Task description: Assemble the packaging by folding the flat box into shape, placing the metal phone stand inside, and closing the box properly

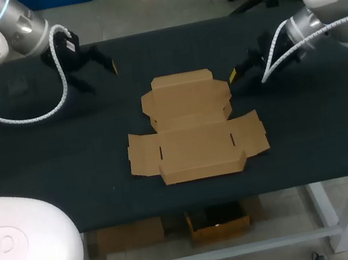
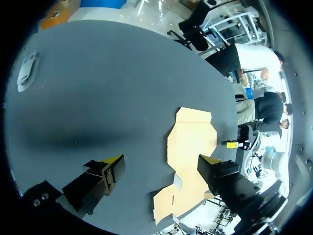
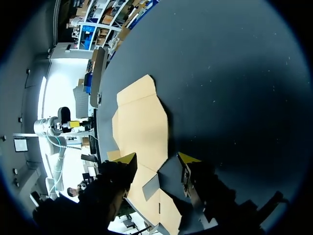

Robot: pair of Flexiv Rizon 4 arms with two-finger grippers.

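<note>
Because the right gripper [image 1: 239, 69] hangs with its fingers about half open and nothing between them, just off the far right corner of the flat box [image 1: 194, 130], I judge it the arm better placed for the first fold. Taking the table [image 1: 319, 119] in the head view as a clock face with 12 at the far edge, the flat box lies at about 8 o'clock from that gripper, close by. In the right wrist view the cardboard shows under and ahead of the yellow tips [image 3: 128, 157].

The left gripper [image 1: 94, 70] is wide open and likewise empty. It hangs over bare table toward 11 o'clock of the box and well apart from it, so the box lies at about 4 o'clock from it.

The box lies fully flat at the table's middle. Its longest span runs 9 to 3 o'clock, with the narrower flapped panel at 12 and the wide winged panel at 6.

A pale grey thing, likely the metal phone stand [image 2: 27, 71], sits at about 9 o'clock from the left gripper, near the far left corner. That arm is the nearer to it.
</note>
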